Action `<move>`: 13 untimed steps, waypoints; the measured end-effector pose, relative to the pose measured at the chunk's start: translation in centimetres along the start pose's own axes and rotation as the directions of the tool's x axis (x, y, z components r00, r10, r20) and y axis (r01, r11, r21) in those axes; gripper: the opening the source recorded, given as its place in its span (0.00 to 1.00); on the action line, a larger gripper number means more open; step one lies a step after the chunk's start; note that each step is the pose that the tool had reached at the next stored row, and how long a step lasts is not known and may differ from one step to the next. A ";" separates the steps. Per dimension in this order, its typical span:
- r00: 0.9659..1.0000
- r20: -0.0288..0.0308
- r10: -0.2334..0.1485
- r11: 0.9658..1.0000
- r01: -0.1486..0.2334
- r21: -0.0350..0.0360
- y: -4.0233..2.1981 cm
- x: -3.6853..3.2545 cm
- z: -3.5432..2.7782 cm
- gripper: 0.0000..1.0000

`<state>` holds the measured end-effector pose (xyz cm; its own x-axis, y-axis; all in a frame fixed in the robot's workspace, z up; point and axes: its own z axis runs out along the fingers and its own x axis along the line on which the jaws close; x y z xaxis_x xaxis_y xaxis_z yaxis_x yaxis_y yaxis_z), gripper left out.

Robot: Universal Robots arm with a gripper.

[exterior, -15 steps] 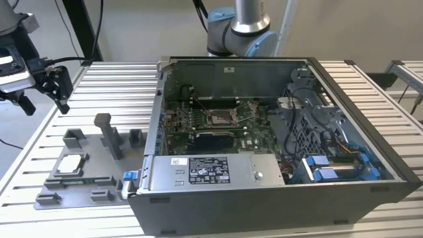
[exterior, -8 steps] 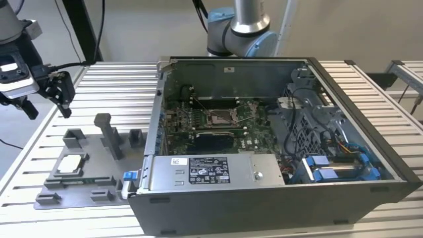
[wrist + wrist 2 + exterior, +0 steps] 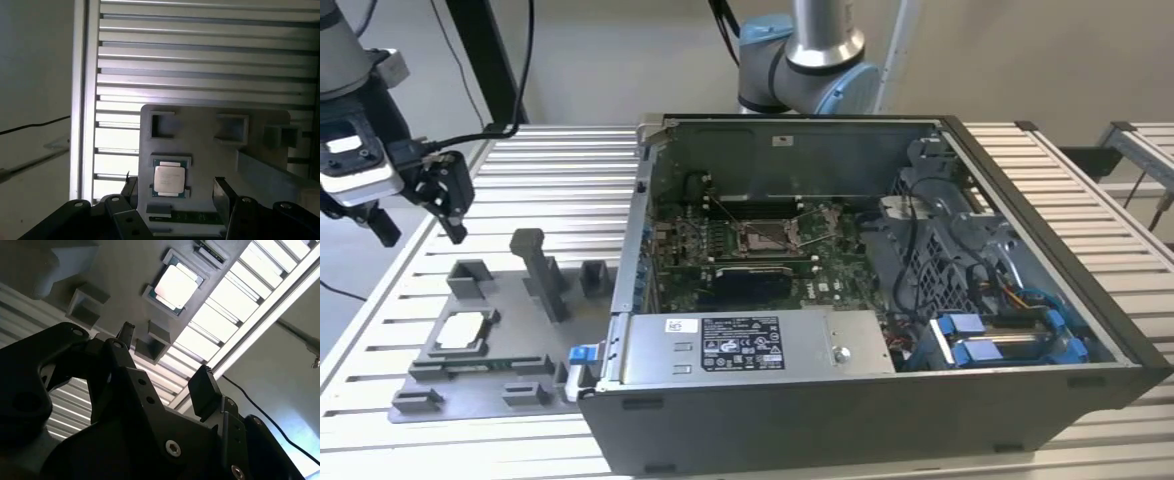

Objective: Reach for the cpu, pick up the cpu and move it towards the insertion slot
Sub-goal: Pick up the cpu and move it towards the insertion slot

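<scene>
1. Claw (image 3: 422, 232): open, empty, above the tray (image 3: 534, 352).
2. Cpu (image 3: 169, 179): flat in its tray recess, below the claw.
3. Best centred over cpu, lowered straight, closed on opposite edges.
4. Slot (image 3: 767, 235): well apart, inside the case (image 3: 854, 430).

Soft, even exterior light — wrist views dim, table (image 3: 225, 310) glaring.

a ribbed aluminium table (image 3: 547, 165) spans the exterior view; a plain beige wall (image 3: 614, 50) stands at twelve o'clock, grey floor (image 3: 340, 265) at nine.
</scene>
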<state>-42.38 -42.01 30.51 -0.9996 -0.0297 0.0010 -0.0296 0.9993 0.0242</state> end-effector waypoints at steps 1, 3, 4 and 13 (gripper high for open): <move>1.000 0.000 0.000 1.000 0.000 0.001 0.00 0.00 0.10 1.00; 1.000 0.000 0.000 1.000 0.000 0.004 0.00 0.00 0.32 1.00; 1.000 0.000 0.000 1.000 0.000 0.005 0.00 0.00 0.43 1.00; 1.000 0.000 0.000 1.000 0.000 0.016 0.00 0.00 1.32 1.00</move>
<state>-42.38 -41.98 29.18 -0.9996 -0.0296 0.0014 -0.0296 0.9995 0.0081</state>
